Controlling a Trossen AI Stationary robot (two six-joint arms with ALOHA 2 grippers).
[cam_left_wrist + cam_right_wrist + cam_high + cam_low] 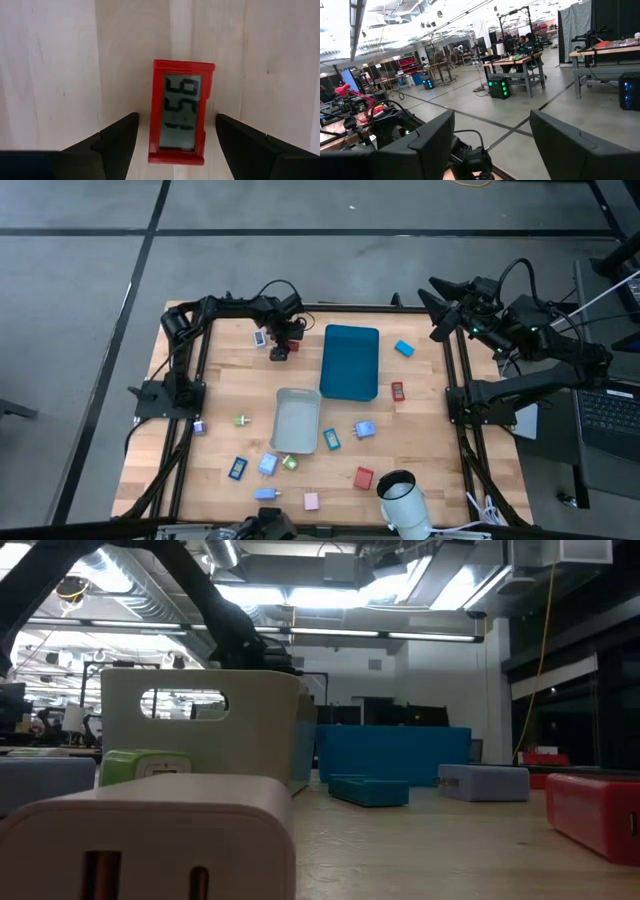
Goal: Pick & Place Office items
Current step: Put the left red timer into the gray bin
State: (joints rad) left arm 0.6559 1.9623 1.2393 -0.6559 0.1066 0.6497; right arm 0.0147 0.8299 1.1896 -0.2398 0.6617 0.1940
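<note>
Your left gripper (175, 132) is spread open, one finger (117, 137) on each side of the red digital clock (183, 112) without touching it. The clock lies flat on the wooden table (430, 420), near the far edge, just left of the teal tray (351, 361). Your right gripper (436, 305), fingers apart, waits raised off the table's far-right corner.

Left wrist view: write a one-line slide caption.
Open left gripper straddles a red digital clock lying on the wooden table.
</note>
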